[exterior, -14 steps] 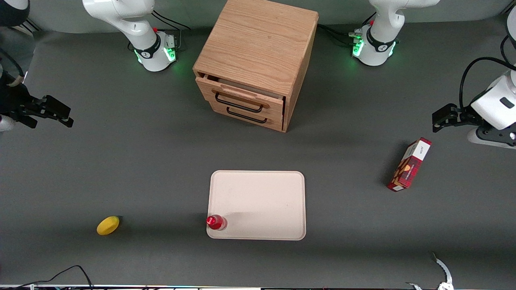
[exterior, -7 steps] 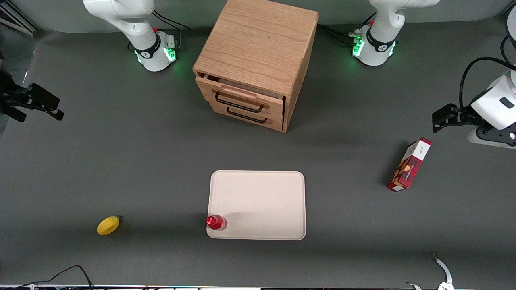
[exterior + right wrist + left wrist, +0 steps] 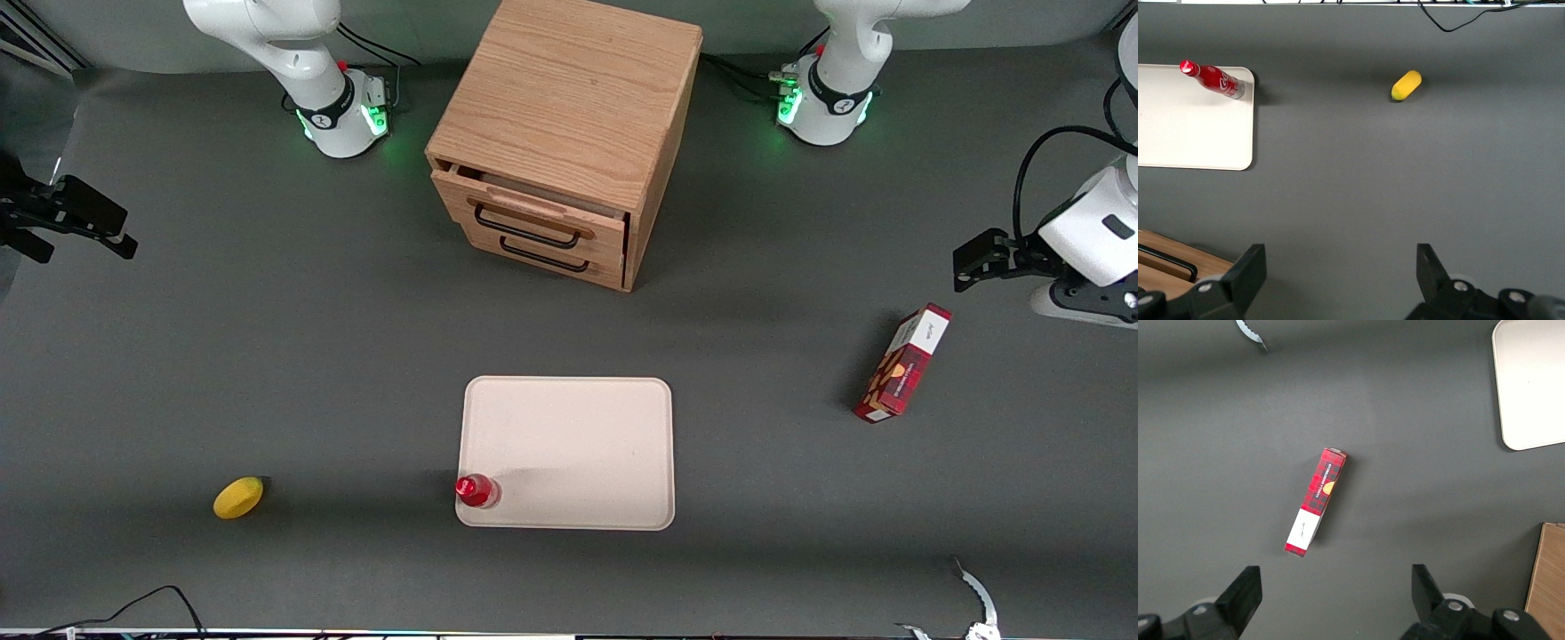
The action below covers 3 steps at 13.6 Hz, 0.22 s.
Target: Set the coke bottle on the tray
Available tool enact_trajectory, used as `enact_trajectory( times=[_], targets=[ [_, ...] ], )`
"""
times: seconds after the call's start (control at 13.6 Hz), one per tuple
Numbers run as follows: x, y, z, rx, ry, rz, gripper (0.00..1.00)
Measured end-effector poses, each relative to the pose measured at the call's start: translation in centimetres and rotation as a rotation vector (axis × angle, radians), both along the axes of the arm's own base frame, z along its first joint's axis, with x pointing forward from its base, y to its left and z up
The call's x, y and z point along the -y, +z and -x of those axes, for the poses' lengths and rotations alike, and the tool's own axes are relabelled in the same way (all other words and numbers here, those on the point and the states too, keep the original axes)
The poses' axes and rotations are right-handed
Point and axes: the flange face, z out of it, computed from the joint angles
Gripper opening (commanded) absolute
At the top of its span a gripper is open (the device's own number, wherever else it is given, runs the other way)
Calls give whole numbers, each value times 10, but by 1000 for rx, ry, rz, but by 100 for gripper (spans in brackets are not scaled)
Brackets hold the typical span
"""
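Observation:
The small red coke bottle (image 3: 476, 491) stands upright on the pale beige-pink tray (image 3: 587, 444), in the tray's corner nearest the front camera and toward the working arm's end. It also shows in the right wrist view (image 3: 1213, 79) on the tray (image 3: 1191, 133). My right gripper (image 3: 105, 238) hangs high at the working arm's end of the table, far from the tray. It is open and empty, with bare grey table between its fingers (image 3: 1338, 270).
A wooden drawer cabinet (image 3: 560, 142) stands farther from the camera than the tray, its top drawer slightly open. A yellow lemon-like fruit (image 3: 238, 497) lies toward the working arm's end. A red-and-white box (image 3: 902, 363) lies toward the parked arm's end.
My right gripper has drawn back farther toward the working arm's end of the table and away from the camera. The bottle and tray have not moved.

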Motion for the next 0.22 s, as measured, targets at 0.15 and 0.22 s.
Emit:
enact_trajectory(
  times=[0.15,0.22],
  targets=[
    [-3,-7,-3,-14,5,-1,100],
    [-5,-13,-6,-25,9,-2,100]
  ],
)
